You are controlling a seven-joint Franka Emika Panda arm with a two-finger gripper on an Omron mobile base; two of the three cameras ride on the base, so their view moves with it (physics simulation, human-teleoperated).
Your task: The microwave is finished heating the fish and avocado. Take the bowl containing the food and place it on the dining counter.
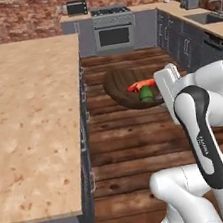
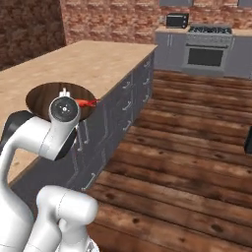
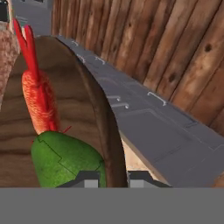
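Bowl (image 1: 130,88) of dark brown wood is clamped in the hand (image 3: 113,177), fingers pinched together on its rim, one inside the bowl and one outside per hand view. It's carried in the air, touching nothing else. Left base view puts it over the plank floor (image 1: 134,145), beside the table (image 1: 29,121), off that table's grey cabinet side. Right base view shows the bowl (image 2: 49,96) against the table's long cabinet side; from that angle can't tell if it's over the tan top or just short of the edge.

Inside the bowl: fish (image 1: 141,85), a red-orange strip, and avocado (image 1: 145,94), a green lump, touching each other. Hand view: avocado (image 3: 65,159) sits right by the gripped rim, fish (image 3: 37,94) just past it toward the bowl's middle.

Beyond the table's far end: grey range oven (image 1: 113,30) against the brick wall, small black box appliance (image 1: 76,7) on the back counter beside it. Arm (image 1: 201,120) stands between the camera and the bowl.
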